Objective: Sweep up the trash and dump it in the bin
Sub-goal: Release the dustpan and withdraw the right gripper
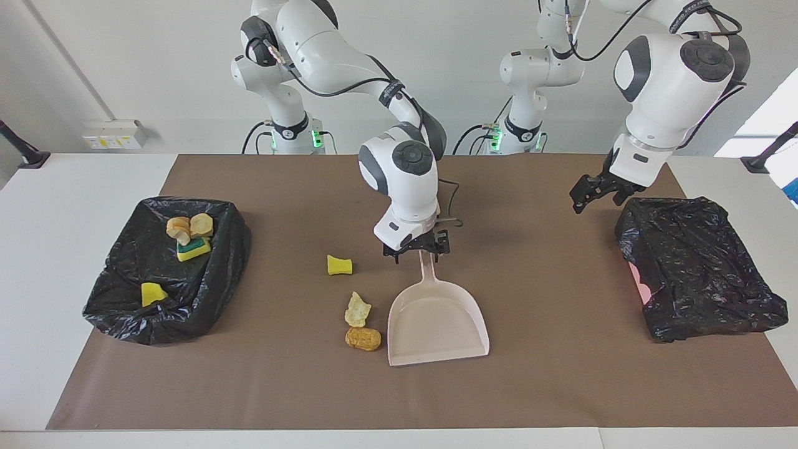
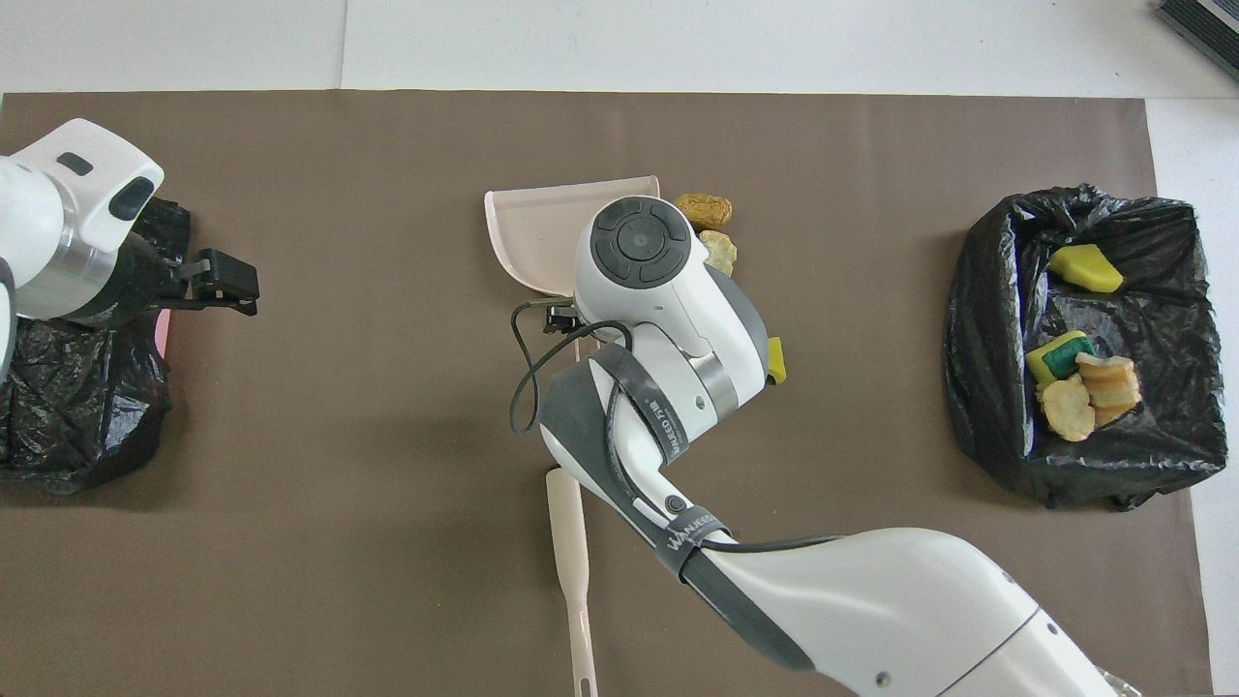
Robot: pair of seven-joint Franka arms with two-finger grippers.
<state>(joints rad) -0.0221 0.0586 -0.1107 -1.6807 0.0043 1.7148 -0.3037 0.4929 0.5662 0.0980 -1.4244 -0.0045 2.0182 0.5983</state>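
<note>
The pale pink dustpan (image 1: 436, 321) lies flat and empty mid-mat; it also shows in the overhead view (image 2: 532, 227). My right gripper (image 1: 418, 248) is at the end of its handle (image 1: 427, 271). Three scraps of trash lie beside the pan toward the right arm's end: a yellow sponge chunk (image 1: 340, 265), a pale tan lump (image 1: 358, 310) and a brown lump (image 1: 363, 338). The bin (image 1: 124, 293), lined with a black bag, holds several more scraps (image 1: 187, 237). The beige brush (image 2: 571, 561) lies on the mat nearer to the robots. My left gripper (image 1: 598, 196) is open and empty, raised beside a second black bag.
The second black bag (image 1: 698, 268) sits at the left arm's end of the table, with something pink (image 1: 639, 277) showing under its edge. A brown mat (image 1: 561, 374) covers the table. The right arm hides the brush in the facing view.
</note>
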